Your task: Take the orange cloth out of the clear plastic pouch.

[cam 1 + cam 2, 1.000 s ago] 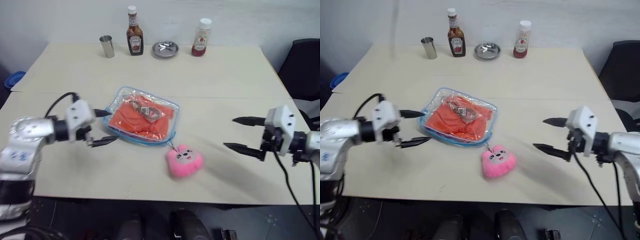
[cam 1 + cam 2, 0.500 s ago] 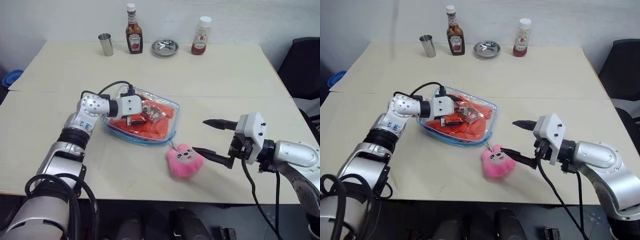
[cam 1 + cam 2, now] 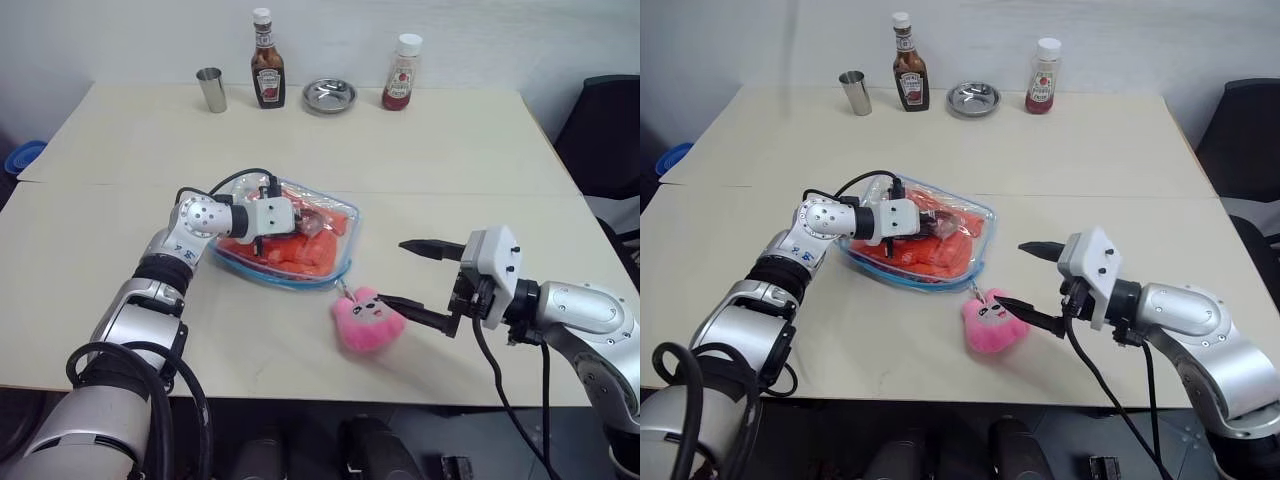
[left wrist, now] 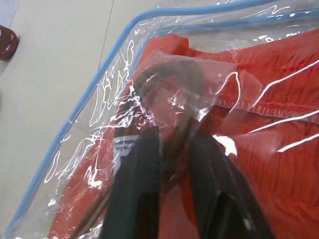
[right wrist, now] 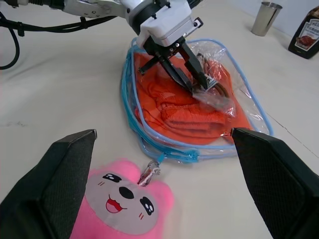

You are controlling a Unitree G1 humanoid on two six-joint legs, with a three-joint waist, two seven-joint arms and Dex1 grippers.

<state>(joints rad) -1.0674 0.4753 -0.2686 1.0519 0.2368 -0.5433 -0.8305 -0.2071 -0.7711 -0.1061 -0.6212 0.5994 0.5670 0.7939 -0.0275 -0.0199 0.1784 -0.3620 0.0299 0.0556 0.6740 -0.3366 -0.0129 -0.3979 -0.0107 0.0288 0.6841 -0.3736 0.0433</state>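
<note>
The clear plastic pouch (image 3: 290, 283), edged in light blue, lies flat at the table's middle. The wrinkled orange cloth (image 3: 290, 250) is inside it, and a dark looped item (image 4: 169, 84) in its own small clear bag lies on top of the pouch. My left gripper (image 3: 300, 222) rests on the pouch's top sheet with its fingers (image 5: 187, 67) pinched together on the crumpled plastic. A pink plush charm (image 3: 368, 322) lies just in front of the pouch, linked to its near corner. My right gripper (image 3: 393, 271) stands open beside the charm, its lower finger close to the plush.
Along the far edge stand a metal cup (image 3: 210, 90), a dark sauce bottle (image 3: 268, 75), a metal bowl (image 3: 330, 96) and a red sauce bottle (image 3: 398, 75). A black chair (image 3: 605, 140) is at the right of the table.
My left gripper swung in from the pouch's left side onto its top sheet and shut there. My right gripper moved left toward the pink charm and stayed open.
</note>
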